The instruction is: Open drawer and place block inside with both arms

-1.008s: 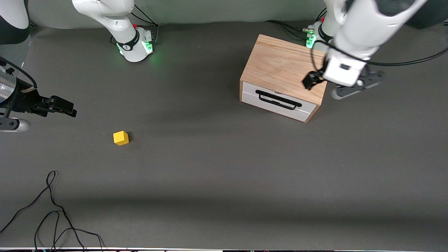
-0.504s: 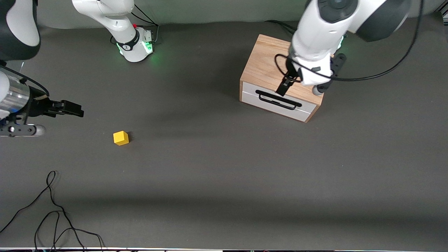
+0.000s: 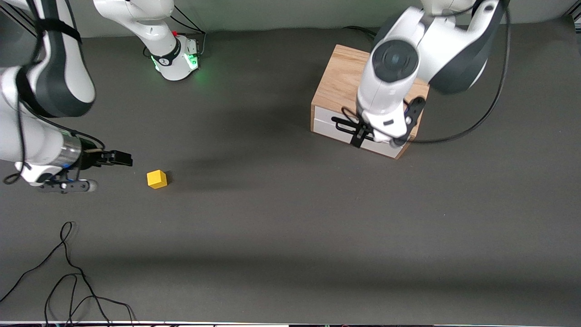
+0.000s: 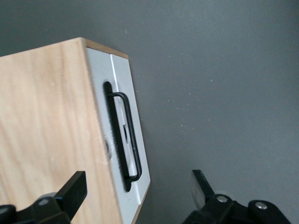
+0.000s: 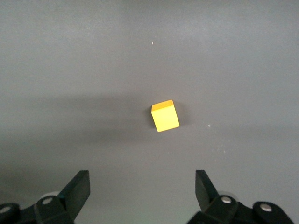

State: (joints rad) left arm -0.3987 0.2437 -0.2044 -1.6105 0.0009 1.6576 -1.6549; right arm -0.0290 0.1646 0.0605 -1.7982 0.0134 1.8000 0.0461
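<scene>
The yellow block (image 3: 157, 179) sits on the dark table toward the right arm's end; it also shows in the right wrist view (image 5: 165, 116). My right gripper (image 3: 121, 158) is open and empty, high above the table beside the block and apart from it (image 5: 141, 189). The oak box (image 3: 345, 81) stands toward the left arm's end. Its white drawer front (image 3: 324, 123) with the black handle (image 3: 341, 121) is closed. My left gripper (image 3: 358, 136) hangs open over the drawer front. In the left wrist view (image 4: 138, 191), one finger is over the box top (image 4: 46, 121), the other over the table, with the handle (image 4: 131, 140) between them.
A loose black cable (image 3: 68, 272) lies on the table near the front camera at the right arm's end. The right arm's green-lit base (image 3: 177, 59) stands at the table's back edge. The left arm's links hang over the box.
My left gripper has swung from the box's side, across its top, down to the drawer front. My right gripper has moved toward the block. Block and drawer have not moved.
</scene>
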